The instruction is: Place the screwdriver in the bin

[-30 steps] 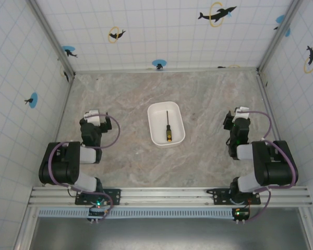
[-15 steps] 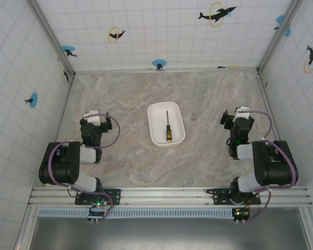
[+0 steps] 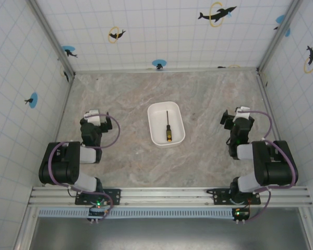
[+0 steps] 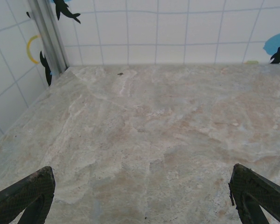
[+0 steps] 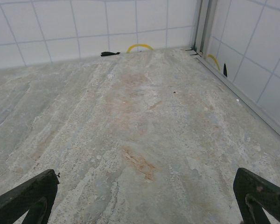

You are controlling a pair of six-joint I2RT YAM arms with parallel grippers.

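The white bin [image 3: 176, 112] sits in the middle of the marble table. Inside it lies the screwdriver [image 3: 167, 128], its thin shaft pointing away and its yellow-and-black handle toward the near rim. My left gripper [image 3: 92, 115] rests at the left, well apart from the bin. In the left wrist view its fingertips [image 4: 30, 191] stand wide apart over bare marble, nothing between them. My right gripper [image 3: 239, 112] rests at the right, also apart from the bin. Its fingertips [image 5: 261, 191] are spread wide over bare table.
Tiled walls with dolphin stickers enclose the table on three sides. Metal corner posts [image 3: 52, 36] stand at the back corners. Bare marble [image 3: 125, 94] lies on all sides of the bin.
The right gripper opened wider between one second ago and half a second ago. Nothing else has moved.
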